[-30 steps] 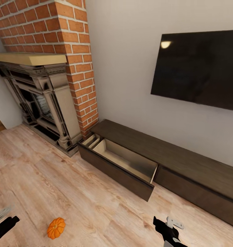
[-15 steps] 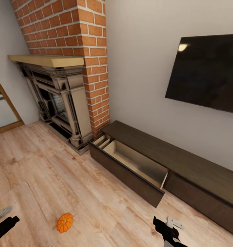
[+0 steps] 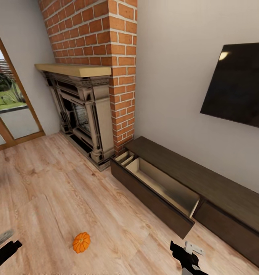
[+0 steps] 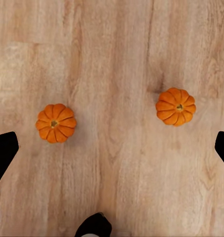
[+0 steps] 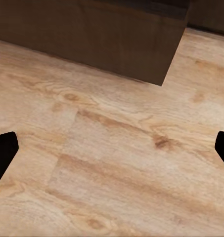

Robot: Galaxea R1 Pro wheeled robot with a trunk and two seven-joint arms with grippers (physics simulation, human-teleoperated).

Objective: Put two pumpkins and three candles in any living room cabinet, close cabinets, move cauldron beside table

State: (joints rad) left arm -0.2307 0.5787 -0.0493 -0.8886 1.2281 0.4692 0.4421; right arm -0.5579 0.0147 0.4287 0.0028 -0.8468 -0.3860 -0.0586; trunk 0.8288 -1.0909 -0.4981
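Low at seven o'clock in the head view, one small orange pumpkin (image 3: 81, 242) on the bare wood floor (image 3: 49, 198), well apart from the cabinet (image 3: 205, 187). At four o'clock, cabinet along the wall, one drawer (image 3: 160, 193) pulled out, pale inside, nothing in it. Brick chimney (image 3: 106, 49) and fireplace (image 3: 81, 114) toward eleven o'clock, dark screen (image 3: 240, 88) at two. Left gripper (image 4: 112, 148) spread wide, holding nothing, above two pumpkins: one (image 4: 56, 123) at nine o'clock, another (image 4: 175, 106) at two, well apart. Right gripper (image 5: 112, 148) likewise parted and empty over floor, drawer front (image 5: 92, 34) at twelve.
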